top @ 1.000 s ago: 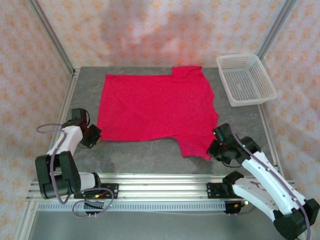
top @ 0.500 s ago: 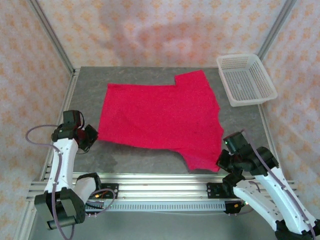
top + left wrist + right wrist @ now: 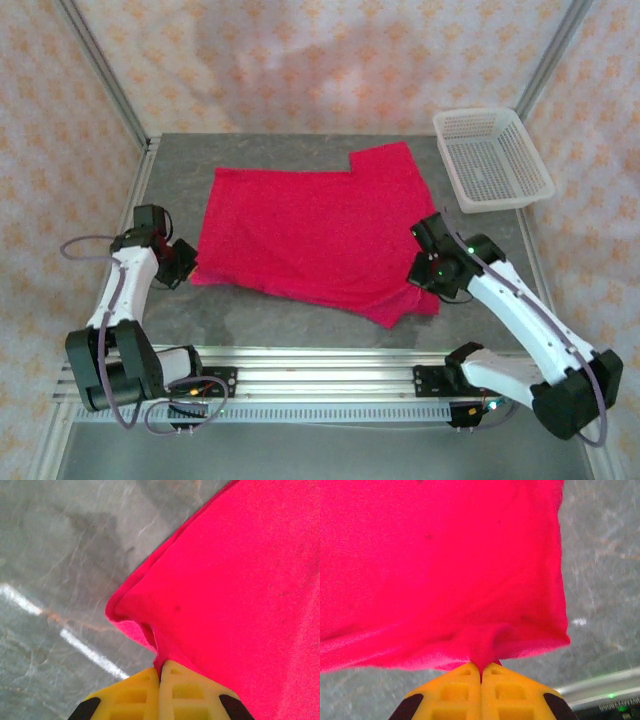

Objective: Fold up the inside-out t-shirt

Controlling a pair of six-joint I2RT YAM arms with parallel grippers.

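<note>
Inside-out t-shirt (image 3: 310, 225) lies spread over the middle of the worktop (image 3: 290, 325), and both arms have a bite of it. Left gripper (image 3: 161, 667): pressed together on the near-left hem corner, cloth puckering up into the pinch. Right gripper (image 3: 481, 666): clamped on the near-right corner, a fold bunched at its tips. Twin corner grips look set to carry the near edge over in a fold. Left arm reaches low along the left side. Right arm arches in, elbow bent, wrist angled leftward.
</note>
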